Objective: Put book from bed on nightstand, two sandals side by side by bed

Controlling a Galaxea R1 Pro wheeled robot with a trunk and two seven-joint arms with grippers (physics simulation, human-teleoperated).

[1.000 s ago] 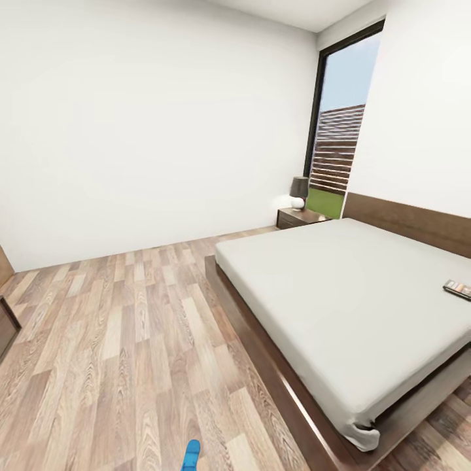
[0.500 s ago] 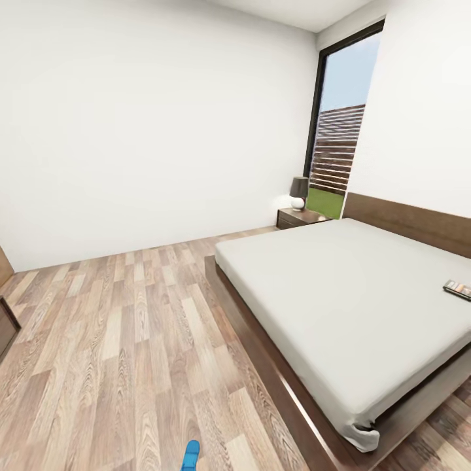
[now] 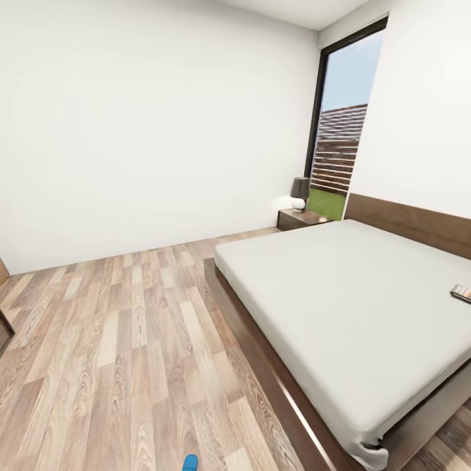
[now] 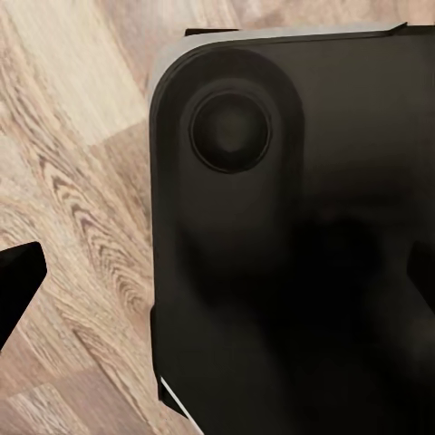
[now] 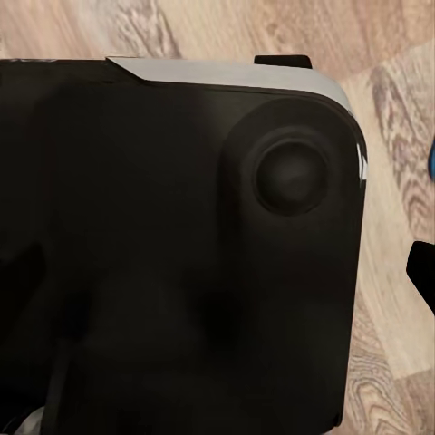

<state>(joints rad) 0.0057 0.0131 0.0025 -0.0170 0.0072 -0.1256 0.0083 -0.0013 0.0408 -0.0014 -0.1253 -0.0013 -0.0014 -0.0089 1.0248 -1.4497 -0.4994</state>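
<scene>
Left claw (image 4: 18, 281): one dark fingertip over wood planks beside a black robot housing (image 4: 299, 254); opening cannot be told.
Right claw (image 5: 422, 265): likewise, cannot tell.
Sandal (image 3: 190, 463): on floor (image 3: 118, 340).
Nightstand (image 3: 301, 218): carries lamp (image 3: 299, 192).
Bed (image 3: 353, 294): book (image 3: 462, 292) at its right.

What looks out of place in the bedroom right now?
Two things. The book lies on the bed near the picture's right edge, not on the nightstand by the window. One blue sandal lies alone on the floor, apart from the bed. Nothing looks spilled or damaged.
</scene>
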